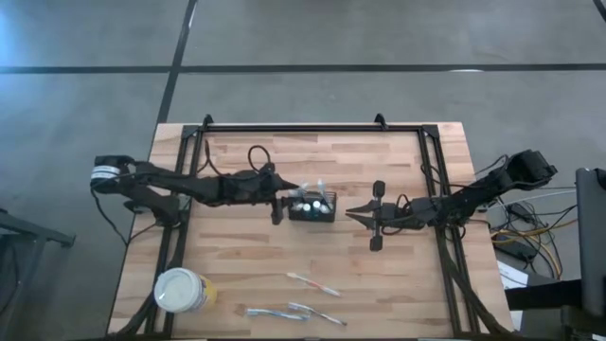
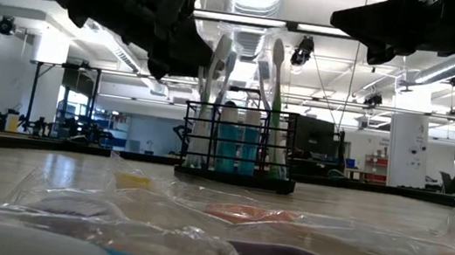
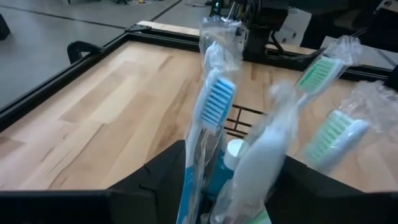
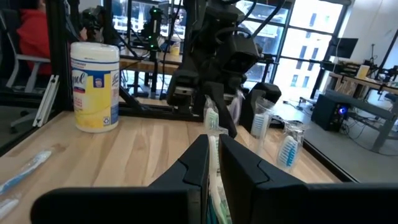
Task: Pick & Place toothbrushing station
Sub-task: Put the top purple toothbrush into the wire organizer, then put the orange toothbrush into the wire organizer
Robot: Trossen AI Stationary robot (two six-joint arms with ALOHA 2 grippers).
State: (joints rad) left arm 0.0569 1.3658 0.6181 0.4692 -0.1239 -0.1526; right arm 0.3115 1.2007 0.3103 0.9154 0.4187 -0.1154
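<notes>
Mid-table, the caddy (image 1: 312,210) holds upright wrapped toothbrushes (image 2: 221,65); left fingers (image 3: 163,180) spread, right fingers (image 4: 194,163) pressed together.

2 dark jointed arms, black cables, blunt black fingers (image 4: 199,163).

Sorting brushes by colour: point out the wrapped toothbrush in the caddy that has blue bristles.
It is the wrapped toothbrush standing just ahead of the left pincer. Its head is striped blue and white; the other two heads showing there are green.
</notes>
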